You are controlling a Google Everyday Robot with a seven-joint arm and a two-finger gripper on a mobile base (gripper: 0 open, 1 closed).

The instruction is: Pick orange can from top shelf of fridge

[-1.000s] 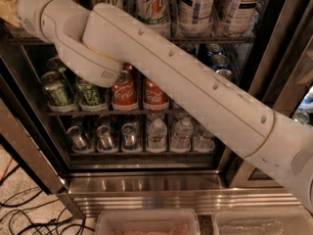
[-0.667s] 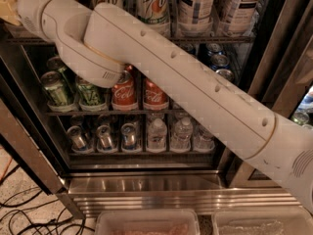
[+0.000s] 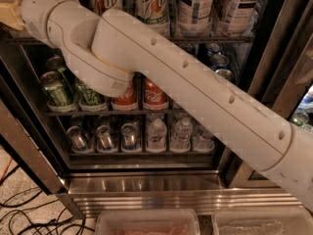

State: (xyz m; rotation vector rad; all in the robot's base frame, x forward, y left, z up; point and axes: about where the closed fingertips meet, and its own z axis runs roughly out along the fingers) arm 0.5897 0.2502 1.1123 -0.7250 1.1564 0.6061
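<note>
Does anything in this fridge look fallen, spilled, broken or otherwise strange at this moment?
Nothing stands out. The red cola cans, green cans and water bottles stand upright in rows in the fridge. The arm hides part of the middle rack. The gripper is not in view; the arm's far end is at the upper left.

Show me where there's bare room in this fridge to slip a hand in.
Only the steel sill under the water bottles lies bare. Tall cans stand packed on the top shelf; the arm covers much of the middle rack. End effector out of view, upper left.
</note>
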